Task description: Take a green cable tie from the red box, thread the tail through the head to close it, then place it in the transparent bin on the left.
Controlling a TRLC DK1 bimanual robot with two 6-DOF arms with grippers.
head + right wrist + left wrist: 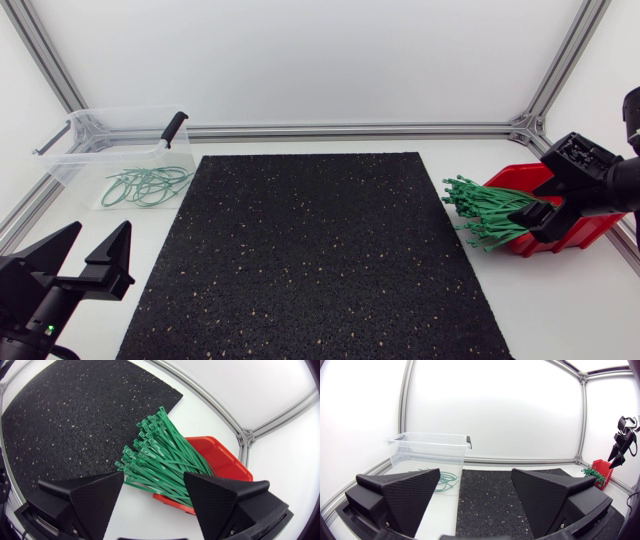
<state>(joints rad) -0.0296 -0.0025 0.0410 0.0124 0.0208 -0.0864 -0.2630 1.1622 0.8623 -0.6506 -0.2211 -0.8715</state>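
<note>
Currently, right claw (pixel 153 476) spread wide above green cable ties (pixel 167 452), left claw (pixel 476 472) likewise, empty.

A bundle of green cable ties (pixel 160 455) fans out of the open red box (pixel 220 457), heads outward, just beneath the right hand (pixel 153 480). The transparent bin (pixel 427 450), holding looped green ties (pixel 442 480), stands ahead of the left hand (pixel 476 476).

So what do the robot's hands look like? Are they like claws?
Not quite claws. The left gripper and the right gripper are both matte black. Each has two broad wedge-shaped fingers, like fat triangles that narrow to a point. Up close, their faces have a fine bumpy texture. A tiny green light glows on the black body behind the left gripper.
</note>
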